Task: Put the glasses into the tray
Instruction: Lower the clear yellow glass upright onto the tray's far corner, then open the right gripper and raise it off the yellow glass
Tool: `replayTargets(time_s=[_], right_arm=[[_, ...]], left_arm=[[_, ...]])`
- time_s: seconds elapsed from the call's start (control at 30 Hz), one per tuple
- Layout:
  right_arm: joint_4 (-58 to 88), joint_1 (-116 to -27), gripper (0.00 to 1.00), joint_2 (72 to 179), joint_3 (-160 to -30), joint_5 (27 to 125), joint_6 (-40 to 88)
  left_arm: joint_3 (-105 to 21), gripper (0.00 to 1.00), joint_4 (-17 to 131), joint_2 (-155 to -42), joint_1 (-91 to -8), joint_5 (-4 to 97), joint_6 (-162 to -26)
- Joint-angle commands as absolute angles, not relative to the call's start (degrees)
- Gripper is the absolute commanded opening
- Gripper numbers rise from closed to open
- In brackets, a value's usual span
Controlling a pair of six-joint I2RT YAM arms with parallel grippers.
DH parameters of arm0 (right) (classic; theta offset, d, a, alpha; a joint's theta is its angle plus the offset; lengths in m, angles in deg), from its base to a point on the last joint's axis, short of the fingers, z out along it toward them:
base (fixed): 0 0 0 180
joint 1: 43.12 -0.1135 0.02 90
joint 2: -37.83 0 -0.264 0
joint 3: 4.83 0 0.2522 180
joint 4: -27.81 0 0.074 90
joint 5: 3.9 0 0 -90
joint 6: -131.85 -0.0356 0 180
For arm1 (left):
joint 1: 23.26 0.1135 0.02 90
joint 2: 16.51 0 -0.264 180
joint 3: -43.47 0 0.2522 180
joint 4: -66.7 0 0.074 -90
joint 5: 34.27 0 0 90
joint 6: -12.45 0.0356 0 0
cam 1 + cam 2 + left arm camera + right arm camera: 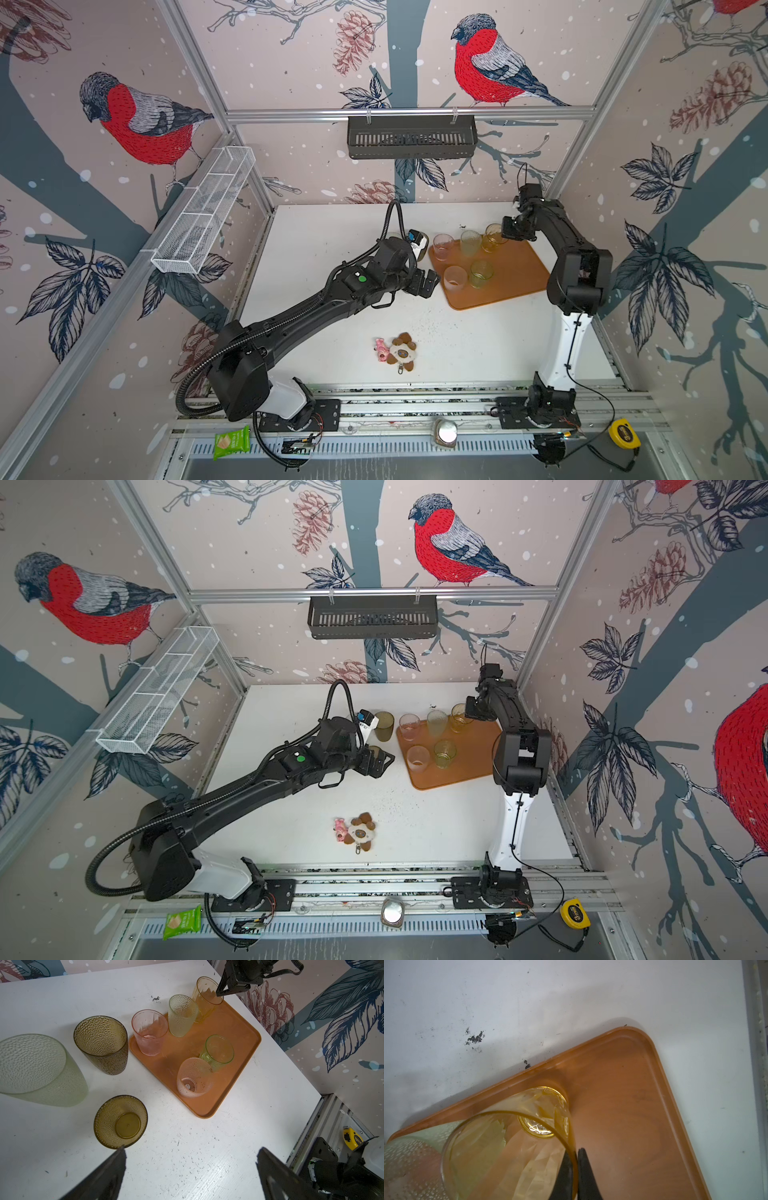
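Black right gripper clamped on rim of translucent amber tumbler, likely light, stiff, slippery, at far edge of flat orange tray; left gripper spread wide, empty.

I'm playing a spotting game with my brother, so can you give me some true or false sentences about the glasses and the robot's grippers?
1. The right gripper pinches the rim of the yellow glass. True.
2. The left gripper holds a brown glass. False: it is open and empty; the short brown glass stands on the table near it.
3. The pink glass stands in the tray. True.
4. Every brown glass is in the tray. False: the short brown glass and the tall brown glass both stand on the table.
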State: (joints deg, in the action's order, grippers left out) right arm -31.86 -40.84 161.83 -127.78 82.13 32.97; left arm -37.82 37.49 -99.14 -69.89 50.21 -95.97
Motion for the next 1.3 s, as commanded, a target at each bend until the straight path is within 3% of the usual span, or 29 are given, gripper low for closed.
replayTargets(time_s=[0.0, 1.27], right_arm=[[-31.7, -40.97, 0.05, 161.1, -127.32, 82.84, 32.89], [-31.66, -41.24, 0.21, 160.09, -127.53, 83.55, 32.62]], left_arm=[[-37.56, 0.98, 38.98, -98.52, -70.01, 51.25, -96.42], [-36.36, 0.98, 39.22, -97.37, -70.19, 51.29, -96.19]])
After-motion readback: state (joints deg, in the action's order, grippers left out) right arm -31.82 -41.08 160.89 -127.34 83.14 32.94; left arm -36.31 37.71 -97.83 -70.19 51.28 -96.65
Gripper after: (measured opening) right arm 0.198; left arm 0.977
